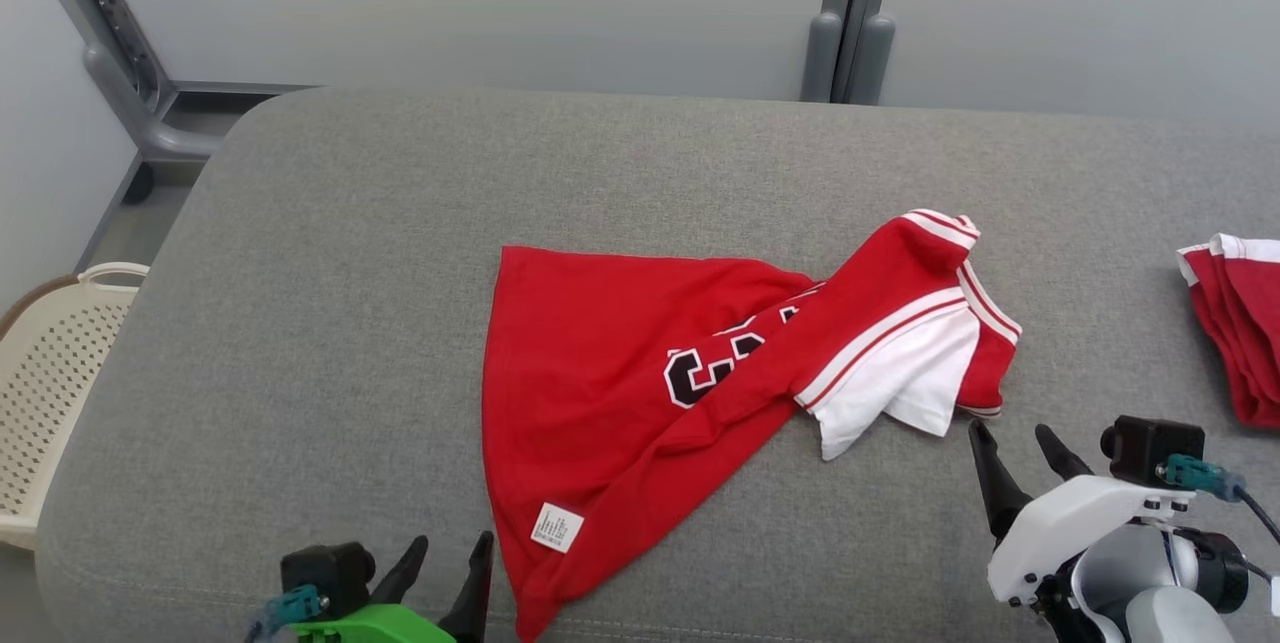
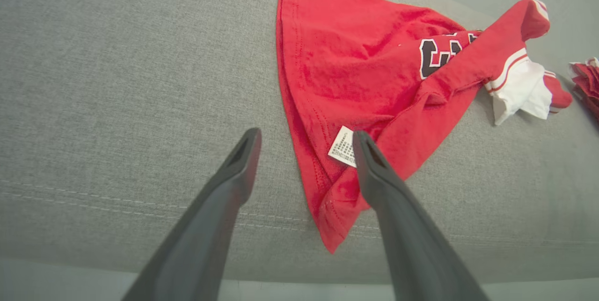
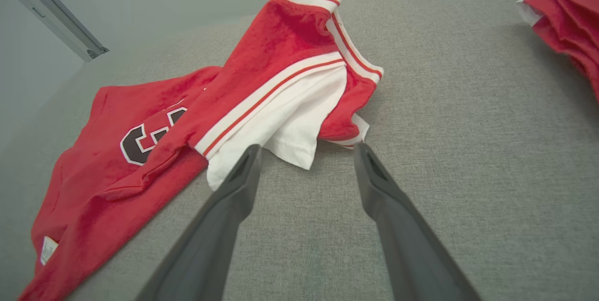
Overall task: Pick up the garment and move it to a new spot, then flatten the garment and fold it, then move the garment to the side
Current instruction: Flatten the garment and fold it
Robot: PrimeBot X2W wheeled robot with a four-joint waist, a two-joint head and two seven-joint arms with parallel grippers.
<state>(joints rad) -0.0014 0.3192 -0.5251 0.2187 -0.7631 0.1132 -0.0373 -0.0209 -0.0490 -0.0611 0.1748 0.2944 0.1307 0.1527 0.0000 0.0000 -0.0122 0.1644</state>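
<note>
Head view puts my left gripper [image 1: 452, 539] at the near edge, fingers spread and empty, just beside the lower corner of the red garment [image 1: 600, 373]. My right gripper [image 1: 1008, 427] is likewise released and holds nothing, just short of the garment's white part [image 1: 900, 383]. Beyond them I see the garment lying rumpled in the middle of the grey cushion [image 1: 350, 253], label [image 1: 557, 527] up, with a second red pile [image 1: 1240, 333] well apart at the right edge.

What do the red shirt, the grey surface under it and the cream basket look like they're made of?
Red shirt: soft matte knit, probably cotton jersey; it creases, hems stitched. Grey surface: woven upholstery fabric, visible weave and seam lines. Cream basket: likely rigid plastic, smooth with punched holes.
</note>
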